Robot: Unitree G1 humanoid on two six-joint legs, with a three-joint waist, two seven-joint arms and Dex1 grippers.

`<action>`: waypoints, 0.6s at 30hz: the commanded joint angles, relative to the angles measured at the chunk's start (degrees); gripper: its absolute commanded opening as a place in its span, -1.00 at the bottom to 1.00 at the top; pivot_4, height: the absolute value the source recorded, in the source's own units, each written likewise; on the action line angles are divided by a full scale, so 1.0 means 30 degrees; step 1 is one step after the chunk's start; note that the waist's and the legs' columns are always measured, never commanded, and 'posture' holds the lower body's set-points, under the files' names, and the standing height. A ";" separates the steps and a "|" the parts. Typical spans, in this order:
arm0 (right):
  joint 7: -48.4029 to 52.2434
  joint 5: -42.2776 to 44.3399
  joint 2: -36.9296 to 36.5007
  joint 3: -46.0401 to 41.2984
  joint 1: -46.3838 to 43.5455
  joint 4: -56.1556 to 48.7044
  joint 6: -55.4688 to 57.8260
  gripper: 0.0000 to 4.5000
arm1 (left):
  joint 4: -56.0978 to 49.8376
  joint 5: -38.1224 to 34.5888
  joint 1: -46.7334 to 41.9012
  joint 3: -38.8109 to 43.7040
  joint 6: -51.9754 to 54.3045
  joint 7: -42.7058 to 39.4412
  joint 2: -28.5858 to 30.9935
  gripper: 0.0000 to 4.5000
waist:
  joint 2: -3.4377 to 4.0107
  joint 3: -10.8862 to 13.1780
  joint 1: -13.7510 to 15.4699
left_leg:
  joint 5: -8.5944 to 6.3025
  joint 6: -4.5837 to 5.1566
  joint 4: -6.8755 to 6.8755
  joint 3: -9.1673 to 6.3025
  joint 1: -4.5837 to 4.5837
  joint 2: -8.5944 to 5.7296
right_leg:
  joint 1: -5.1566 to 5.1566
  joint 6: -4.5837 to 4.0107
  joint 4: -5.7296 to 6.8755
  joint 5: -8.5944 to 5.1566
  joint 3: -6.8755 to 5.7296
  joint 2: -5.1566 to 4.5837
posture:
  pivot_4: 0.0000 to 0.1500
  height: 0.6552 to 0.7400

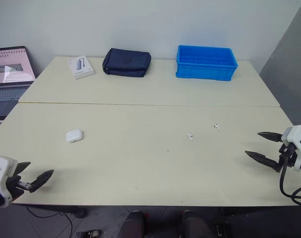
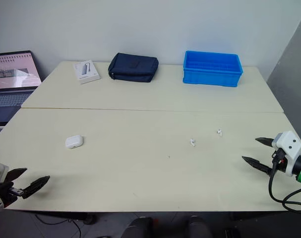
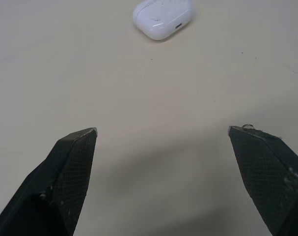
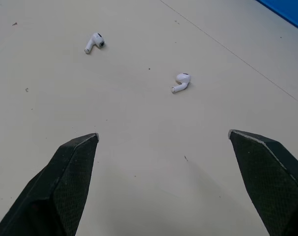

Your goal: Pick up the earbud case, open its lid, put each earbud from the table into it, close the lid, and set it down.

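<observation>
Nothing done yet: the rounded white plastic earbud case lies shut at nine o'clock, two white earbuds loose toward three o'clock. Left end effector and right end effector gape wide, empty.

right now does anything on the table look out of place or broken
Only the nearer earbud and farther earbud: both lie loose on the table, apart, well away from the closed case. Nothing looks spilled or damaged.
</observation>
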 commanded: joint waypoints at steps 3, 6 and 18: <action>0.0097 0.0057 -0.0068 -0.0501 -0.0386 -0.0068 -0.0182 0.98 | -0.0315 -0.0006 -0.0938 0.0715 0.0022 -0.0019 0.0552 1.00 | 0.0000 0.0000 0.0003 | 0.0000 0.0000 0.0000 -0.0004 -0.0001 0.0000 | -0.0001 0.0000 0.0001 0.0000 -0.0005 0.0001 | 1.00 1.00; 0.0067 0.0033 0.0024 -0.0496 -0.0438 -0.0058 -0.0220 0.98 | -0.0277 -0.0510 -0.1399 0.0839 0.0409 -0.0350 0.0462 1.00 | 0.0000 0.0000 0.0001 | 0.0000 -0.0001 0.0002 -0.0003 0.0000 0.0003 | 0.0001 0.0000 0.0002 0.0000 -0.0004 0.0007 | 1.00 1.00; -0.0095 -0.0085 0.0277 -0.0491 -0.0914 0.0233 -0.0485 0.98 | -0.1017 -0.0850 -0.1428 0.0961 0.0241 -0.1435 0.0108 1.00 | 0.0000 0.0000 0.0000 | -0.0002 -0.0004 0.0002 0.0009 -0.0001 0.0004 | 0.0000 0.0000 0.0001 0.0001 0.0003 0.0022 | 1.00 1.00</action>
